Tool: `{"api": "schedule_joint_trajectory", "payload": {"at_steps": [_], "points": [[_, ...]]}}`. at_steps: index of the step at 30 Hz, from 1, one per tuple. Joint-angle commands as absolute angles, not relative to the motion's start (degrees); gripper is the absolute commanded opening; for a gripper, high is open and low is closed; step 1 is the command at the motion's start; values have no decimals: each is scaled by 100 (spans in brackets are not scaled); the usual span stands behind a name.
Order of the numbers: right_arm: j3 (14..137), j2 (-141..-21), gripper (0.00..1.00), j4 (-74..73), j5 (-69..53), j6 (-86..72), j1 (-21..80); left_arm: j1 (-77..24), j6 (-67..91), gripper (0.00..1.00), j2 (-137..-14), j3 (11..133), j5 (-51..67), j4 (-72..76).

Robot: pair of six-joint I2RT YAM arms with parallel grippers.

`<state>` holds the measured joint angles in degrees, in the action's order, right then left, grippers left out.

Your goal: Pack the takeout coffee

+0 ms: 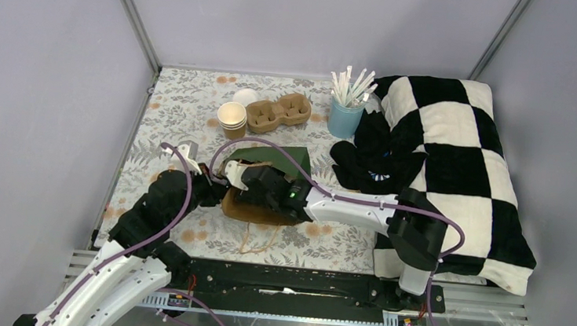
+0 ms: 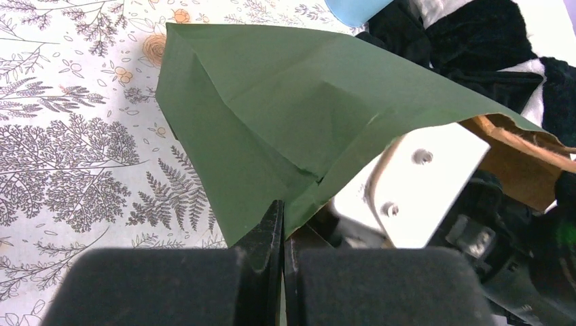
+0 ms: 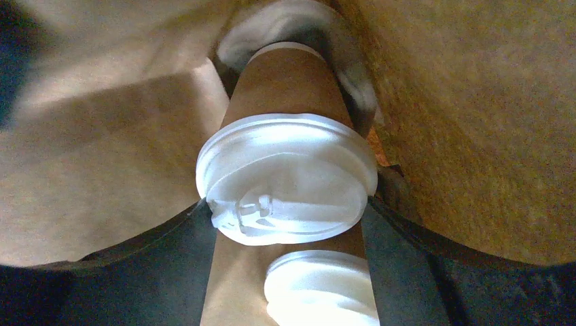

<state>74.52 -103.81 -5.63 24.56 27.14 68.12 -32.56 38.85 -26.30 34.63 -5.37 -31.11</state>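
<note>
Right jaws are deep inside the paper bag (image 1: 274,158), spread wide and grasping the takeout coffee cup (image 3: 285,180) by its sides. Its white lid faces the wrist camera. A second lidded cup (image 3: 319,288) sits farther off, low in the view, not gripped by the jaws. Left jaws are clenched on the bag's green edge, on its left side. We see the bag lying mid-table (image 1: 180,106).

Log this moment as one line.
left gripper: shut on green bag edge | right gripper: inside bag, closed on lidded cup | second white lid: just below it in wrist view
</note>
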Motion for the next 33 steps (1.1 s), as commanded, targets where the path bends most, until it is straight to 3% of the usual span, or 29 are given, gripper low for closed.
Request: {"api": "schedule_joint_trajectory", "payload": {"at_steps": [1, 6, 19, 24, 27, 33], "points": [[7449, -10387, 45, -536, 2841, 2453, 6592, -3278, 3750, 0, -2717, 3639, -302, -3059], [6335, -9705, 48, 695, 1664, 3414, 6570, -3276, 3537, 0, -2922, 3881, -705, -3198], [6706, -10310, 46, 845, 1651, 4358, 6385, -3274, 3441, 0, -2969, 3942, -379, -3081], [7164, -10521, 43, 258, 2402, 3886, 6382, -3278, 3407, 0, -3024, 3972, -319, -3094], [7283, -10276, 43, -424, 2179, 3472, 6390, -3278, 3396, 0, -2961, 3967, -413, -3119], [7685, -10335, 54, -962, 2184, 2540, 6390, -3278, 3471, 0, -2931, 3927, -287, -3049]]}}
